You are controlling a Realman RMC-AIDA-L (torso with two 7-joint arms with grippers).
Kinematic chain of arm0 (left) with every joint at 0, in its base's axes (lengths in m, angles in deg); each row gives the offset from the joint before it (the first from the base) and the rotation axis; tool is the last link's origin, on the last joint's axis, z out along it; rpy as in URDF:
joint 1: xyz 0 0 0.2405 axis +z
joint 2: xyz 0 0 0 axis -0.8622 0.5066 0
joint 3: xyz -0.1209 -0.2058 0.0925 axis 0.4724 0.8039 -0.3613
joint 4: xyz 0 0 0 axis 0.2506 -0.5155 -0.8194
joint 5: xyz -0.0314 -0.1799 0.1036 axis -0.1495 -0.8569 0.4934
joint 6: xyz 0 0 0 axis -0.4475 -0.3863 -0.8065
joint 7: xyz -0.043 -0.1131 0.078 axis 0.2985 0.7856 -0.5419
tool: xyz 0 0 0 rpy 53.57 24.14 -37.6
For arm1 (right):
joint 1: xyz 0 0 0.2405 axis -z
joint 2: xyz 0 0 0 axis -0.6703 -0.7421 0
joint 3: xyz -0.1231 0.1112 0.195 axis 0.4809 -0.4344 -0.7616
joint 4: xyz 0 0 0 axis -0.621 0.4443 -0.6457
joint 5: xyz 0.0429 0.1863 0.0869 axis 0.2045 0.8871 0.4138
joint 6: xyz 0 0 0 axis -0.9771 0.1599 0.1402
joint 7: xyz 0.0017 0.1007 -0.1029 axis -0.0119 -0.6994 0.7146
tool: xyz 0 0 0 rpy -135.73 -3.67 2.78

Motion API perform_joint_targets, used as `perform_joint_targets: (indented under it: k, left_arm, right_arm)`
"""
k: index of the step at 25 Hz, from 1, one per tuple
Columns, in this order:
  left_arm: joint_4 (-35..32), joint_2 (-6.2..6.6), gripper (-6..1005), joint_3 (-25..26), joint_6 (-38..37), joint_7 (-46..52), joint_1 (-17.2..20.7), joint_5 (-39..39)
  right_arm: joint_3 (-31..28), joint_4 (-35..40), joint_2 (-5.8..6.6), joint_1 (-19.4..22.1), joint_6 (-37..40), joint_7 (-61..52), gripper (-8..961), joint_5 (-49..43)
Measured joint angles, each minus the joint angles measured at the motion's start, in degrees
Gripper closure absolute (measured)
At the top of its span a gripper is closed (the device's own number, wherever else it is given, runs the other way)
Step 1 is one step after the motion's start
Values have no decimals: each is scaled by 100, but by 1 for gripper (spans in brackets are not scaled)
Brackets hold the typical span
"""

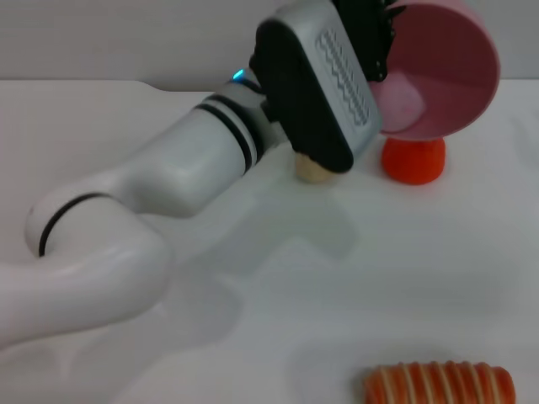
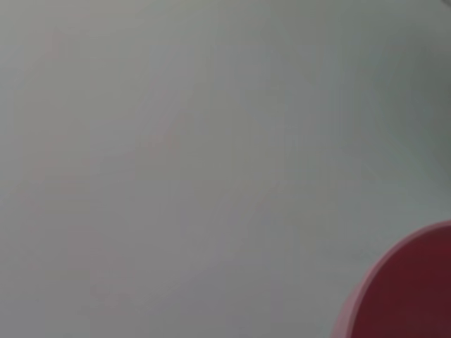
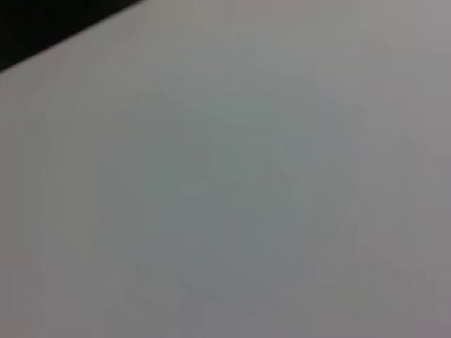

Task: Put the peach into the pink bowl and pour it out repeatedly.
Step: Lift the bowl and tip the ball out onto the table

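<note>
My left gripper (image 1: pixel 370 38) is raised above the far right of the table and is shut on the rim of the pink bowl (image 1: pixel 459 76). The bowl is off the table and tipped on its side, with its opening turned toward me. A paler pink rounded patch (image 1: pixel 402 103) lies low inside the bowl; it looks like the peach, but I cannot tell for sure. A part of the bowl also shows in the left wrist view (image 2: pixel 409 296). The right gripper is out of view.
An orange-red fruit (image 1: pixel 413 160) stands on the white table (image 1: pixel 379 278) right under the bowl. A beige ball (image 1: pixel 312 170) peeks out beneath the left wrist. An orange-and-white striped item (image 1: pixel 438 385) lies at the front edge.
</note>
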State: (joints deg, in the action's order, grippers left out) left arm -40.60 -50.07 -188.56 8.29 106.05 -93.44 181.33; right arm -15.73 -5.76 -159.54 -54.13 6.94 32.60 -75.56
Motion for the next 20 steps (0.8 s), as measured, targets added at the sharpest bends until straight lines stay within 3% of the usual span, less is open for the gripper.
perform_joint_targets:
  k: [9, 20]
  left_arm:
    - [111, -3, 963, -451, 1325, -9, 193, -35]
    - [213, -12, 963, -944, 2270, 86, 293, -33]
  right_arm:
    - [-31, -294, 19, 4, 266, 143, 555, 417]
    - [-59, -468, 21, -126, 357, 152, 554, 433]
